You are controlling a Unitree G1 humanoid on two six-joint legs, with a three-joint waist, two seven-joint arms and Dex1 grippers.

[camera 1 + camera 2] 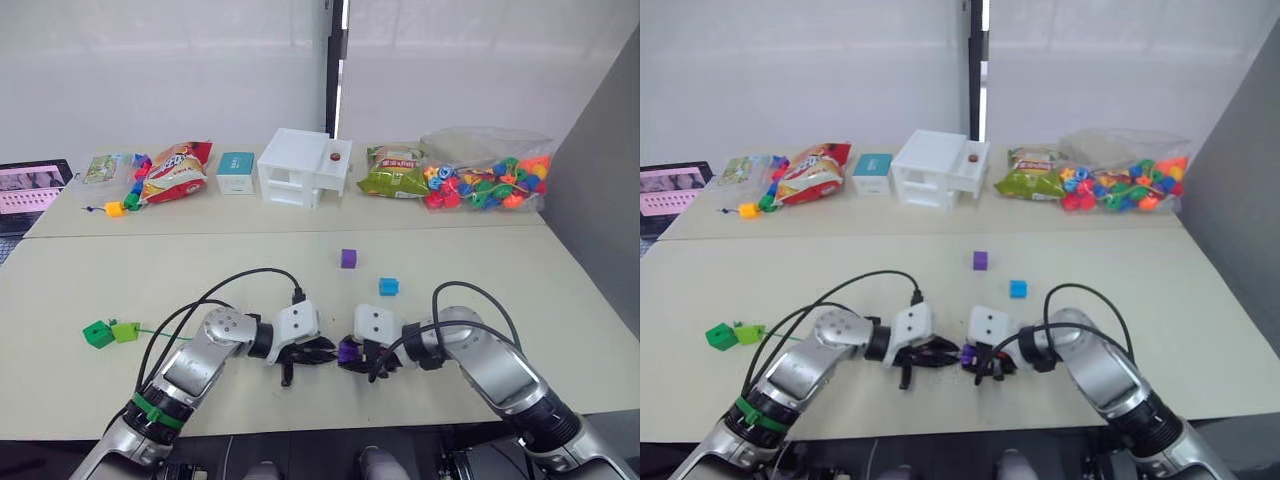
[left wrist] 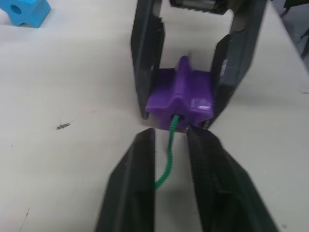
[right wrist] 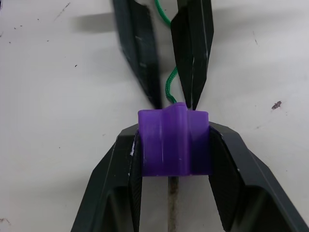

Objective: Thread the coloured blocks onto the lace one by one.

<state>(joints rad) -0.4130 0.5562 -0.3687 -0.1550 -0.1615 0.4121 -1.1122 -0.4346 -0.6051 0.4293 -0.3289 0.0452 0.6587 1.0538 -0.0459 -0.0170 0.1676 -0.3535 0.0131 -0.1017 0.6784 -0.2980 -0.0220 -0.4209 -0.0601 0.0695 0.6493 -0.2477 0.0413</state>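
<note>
Glossy plastic purple block (image 2: 181,96) — braided green cord lace (image 2: 168,157) — on a matt, smooth table (image 2: 72,96).

A pale table (image 1: 250,280) carries a loose purple block (image 1: 348,258) at about 12 o'clock of centre and a blue block (image 1: 389,287) at 2 o'clock. Two green blocks (image 1: 110,332), touching, lie at 9 o'clock. Snack bags (image 1: 175,170), a white box (image 1: 303,166) and bagged beads (image 1: 487,182) line the far edge.

Lace (image 2: 168,159) end sticking out of purple block (image 2: 181,99).

Bright even light, soft shadows, wrist views slightly blurred
</note>
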